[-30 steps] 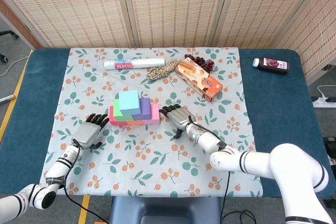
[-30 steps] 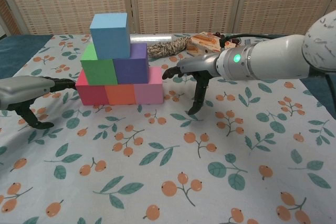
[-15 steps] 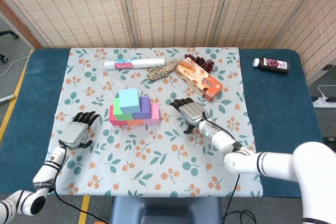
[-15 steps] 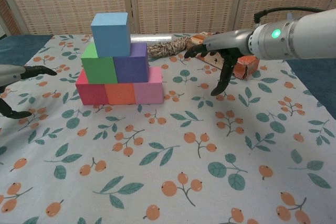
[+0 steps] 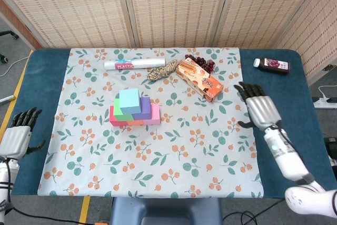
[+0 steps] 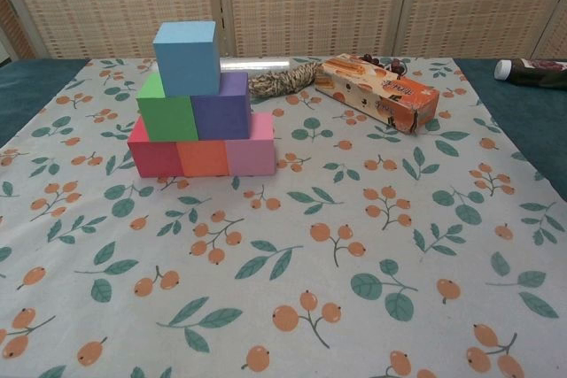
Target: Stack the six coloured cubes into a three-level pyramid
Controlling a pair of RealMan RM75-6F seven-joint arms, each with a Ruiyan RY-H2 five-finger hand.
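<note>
Already the pyramid point(image 5: 134, 110) stands complete at mid-cloth: red point(image 6: 154, 156), orange point(image 6: 203, 158) and pink point(image 6: 251, 154) cubes touching in a row, green point(image 6: 167, 116) and purple point(image 6: 221, 113) on them, blue point(image 6: 187, 58) on top, upright. Left hand point(image 5: 17, 136) is over the left blue strip at the stack's 8 o'clock, fingers spread, holding nothing. Right hand point(image 5: 260, 108) is over the blue strip at 3 o'clock, fingers apart, empty. Both are well apart from the stack, the left slightly nearer. Judgement: nothing is left to place.
</note>
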